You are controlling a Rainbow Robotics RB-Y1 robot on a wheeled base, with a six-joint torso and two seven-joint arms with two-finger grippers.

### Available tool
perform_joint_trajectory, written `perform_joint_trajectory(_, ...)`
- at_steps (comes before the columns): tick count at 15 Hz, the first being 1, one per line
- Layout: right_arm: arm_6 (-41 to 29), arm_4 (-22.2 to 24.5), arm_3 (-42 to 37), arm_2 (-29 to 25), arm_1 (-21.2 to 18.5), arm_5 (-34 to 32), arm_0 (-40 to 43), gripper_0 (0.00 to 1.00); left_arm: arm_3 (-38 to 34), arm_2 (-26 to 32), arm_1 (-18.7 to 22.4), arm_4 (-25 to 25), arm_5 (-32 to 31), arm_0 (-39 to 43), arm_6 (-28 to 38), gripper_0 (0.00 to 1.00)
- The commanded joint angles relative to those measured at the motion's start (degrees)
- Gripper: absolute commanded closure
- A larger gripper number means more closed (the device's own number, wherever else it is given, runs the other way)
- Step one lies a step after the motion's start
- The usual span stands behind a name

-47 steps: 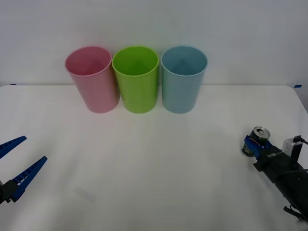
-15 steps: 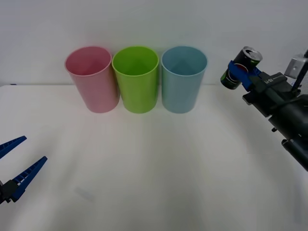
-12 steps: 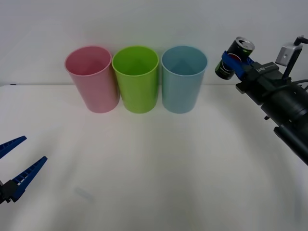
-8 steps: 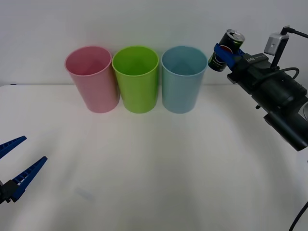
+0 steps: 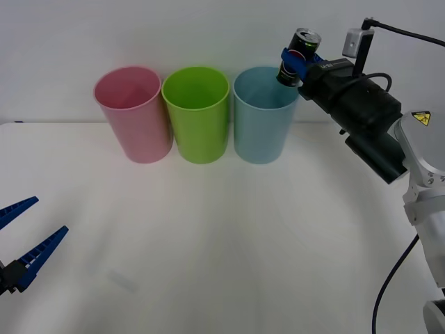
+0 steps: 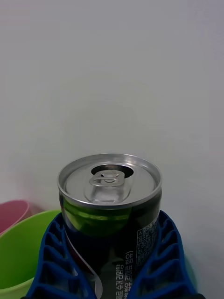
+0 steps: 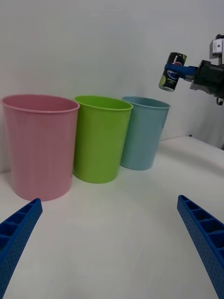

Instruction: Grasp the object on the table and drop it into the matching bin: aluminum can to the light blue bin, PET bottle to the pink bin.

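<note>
Above the far-right rim of the light blue bin [image 5: 265,115], the right gripper [image 5: 295,61] has its jaws clamped on the aluminum can [image 5: 299,58], held aloft and tilted, silver top up. Judging from the front view, the can sits over the rim's edge rather than the middle of the opening. A good drop calls for carrying it a little more toward the green bin [image 5: 197,115] side, until it hangs squarely over the blue mouth, then parting the jaws without swinging. Releasing too soon risks it clipping the rim. Well above the table [image 5: 222,229], the left gripper [image 5: 19,240] waits with jaws spread.
</note>
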Motion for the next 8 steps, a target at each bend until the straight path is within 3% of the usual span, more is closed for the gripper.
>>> perform_joint_trajectory(1,0.0,2.7,3.3,0.0,2.1,0.4,-3.0,1.0,0.0,0.0,0.0,0.0,0.0,0.0,0.0,0.0)
perform_joint_trajectory(8,0.7,7.2,5.7,0.2,5.7,3.0,-5.7,1.0,0.0,0.0,0.0,0.0,0.0,0.0,0.0,0.0)
